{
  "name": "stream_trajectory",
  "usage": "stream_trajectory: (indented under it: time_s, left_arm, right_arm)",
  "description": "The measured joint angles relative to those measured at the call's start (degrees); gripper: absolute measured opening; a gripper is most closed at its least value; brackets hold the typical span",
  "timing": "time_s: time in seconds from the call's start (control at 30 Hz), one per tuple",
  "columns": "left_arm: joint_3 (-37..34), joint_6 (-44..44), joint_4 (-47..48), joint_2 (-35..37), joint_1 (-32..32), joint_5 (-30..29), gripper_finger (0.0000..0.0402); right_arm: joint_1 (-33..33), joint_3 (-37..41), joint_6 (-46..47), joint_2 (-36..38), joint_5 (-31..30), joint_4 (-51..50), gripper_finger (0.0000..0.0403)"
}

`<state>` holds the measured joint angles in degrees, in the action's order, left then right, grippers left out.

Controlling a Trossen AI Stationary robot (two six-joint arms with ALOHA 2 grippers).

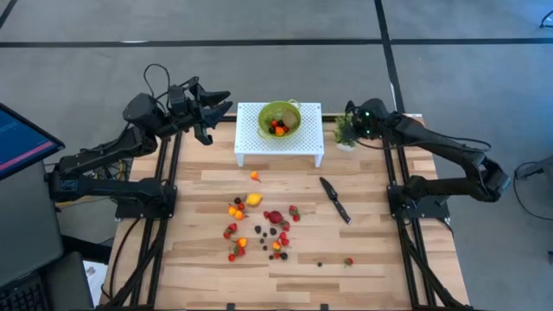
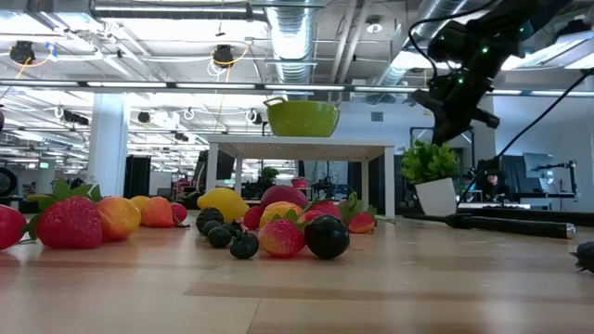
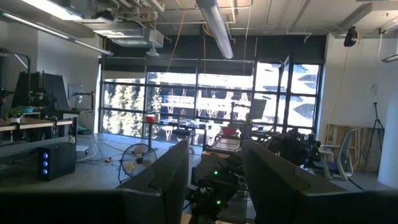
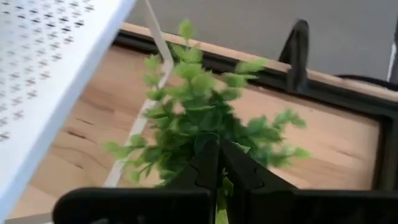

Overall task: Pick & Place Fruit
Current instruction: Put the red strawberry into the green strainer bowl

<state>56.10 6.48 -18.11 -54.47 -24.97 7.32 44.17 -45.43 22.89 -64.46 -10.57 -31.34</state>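
Note:
Several tiny toy fruits [image 1: 259,223], red, orange, yellow and dark, lie scattered on the wooden table's middle; in the low view they crowd the foreground [image 2: 278,232]. A few more sit in a green bowl [image 1: 279,118] on a white perforated stand [image 1: 251,142]. My right gripper [image 1: 352,121] is shut and slants down just over a small green potted plant [image 1: 346,133], right of the stand. My left gripper [image 1: 223,102] hangs open and raised at the far left, nothing between its fingers [image 3: 168,180]. My right gripper's shut fingers [image 4: 208,165] stand at the plant's top leaves [image 4: 186,118], slanting down from above. I cannot tell whether they touch the leaves or hold any between them.
A black knife [image 1: 335,200] lies right of the fruit cluster. One orange fruit [image 1: 255,176] lies alone near the stand, and a red one [image 1: 349,261] near the front right. The plant's white pot [image 2: 436,197] is tilted beside the stand's leg [image 2: 387,181].

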Motion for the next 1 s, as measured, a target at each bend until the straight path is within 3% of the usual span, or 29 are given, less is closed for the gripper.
stream_trajectory:
  time_s: [0.43, 0.77, 1.0]
  left_arm:
    - [0.00, 0.00, 0.01, -0.01, -0.02, -0.01, 0.0142]
    - [0.01, 0.00, 0.01, 0.01, -0.01, 0.00, 0.0142]
    - [0.02, 0.00, 0.01, 0.01, -0.02, 0.01, 0.0142]
  right_arm:
    - [1.29, 0.00, -0.78, 0.01, -0.02, -2.81, 0.0018]
    - [1.37, 0.00, -3.35, 0.23, 0.00, -2.82, 0.0122]
    - [1.36, -0.02, -3.99, 4.32, 0.00, -1.10, 0.0205]
